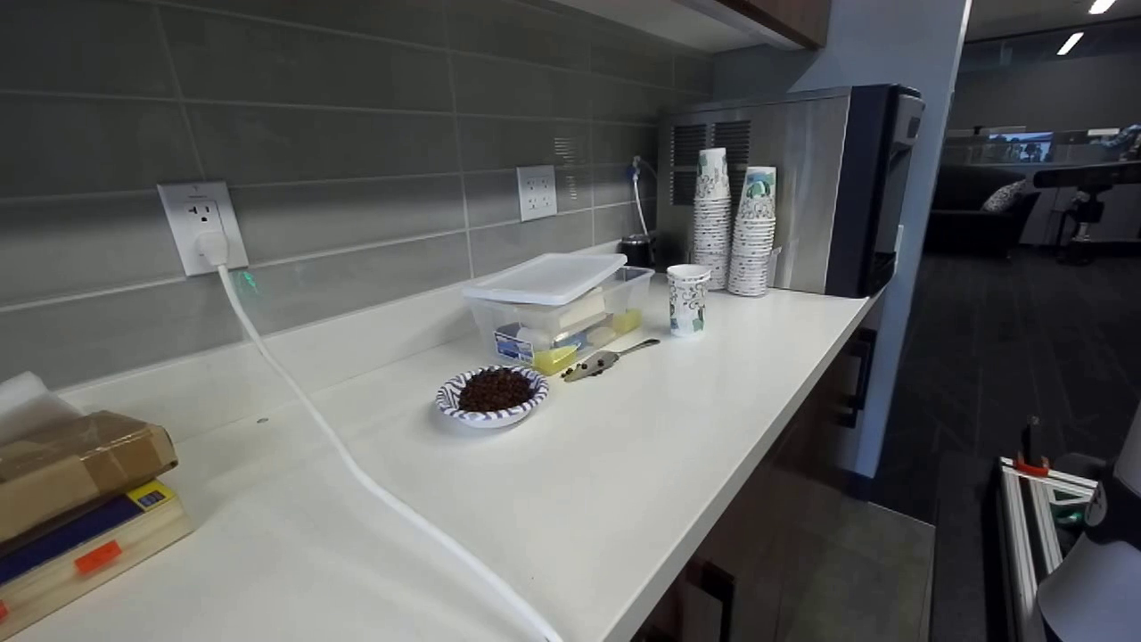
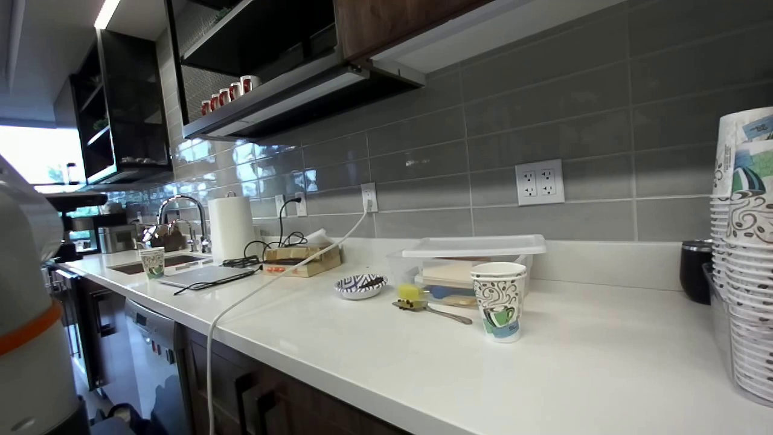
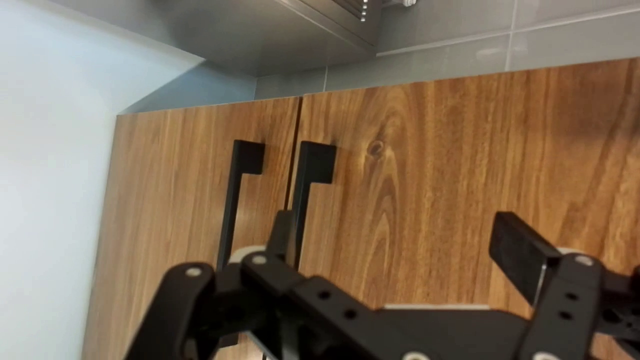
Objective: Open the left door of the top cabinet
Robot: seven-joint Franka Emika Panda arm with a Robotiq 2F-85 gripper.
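Observation:
The wrist view looks upside down, with the steel appliance and tiles at its top. The top cabinet (image 1: 793,18) shows as a brown sliver at the top edge in both exterior views (image 2: 392,24). In the wrist view its left door (image 3: 425,150) fills the picture's right, with a black bar handle (image 3: 317,160). The other door (image 3: 170,175) has its own black handle (image 3: 248,156). Both doors look shut. My gripper (image 3: 392,225) is open and empty. One finger lies beside the left door's handle, on the side toward the door gap; contact cannot be told. The gripper is outside both exterior views.
A steel appliance (image 3: 270,35) and grey tiles (image 3: 445,55) lie below the cabinet. A pale wall panel (image 3: 50,150) borders the other door. The counter (image 1: 570,499) holds stacked cups (image 1: 753,241), a plastic box (image 1: 544,285), a bowl (image 1: 490,417) and a white cable (image 1: 357,464).

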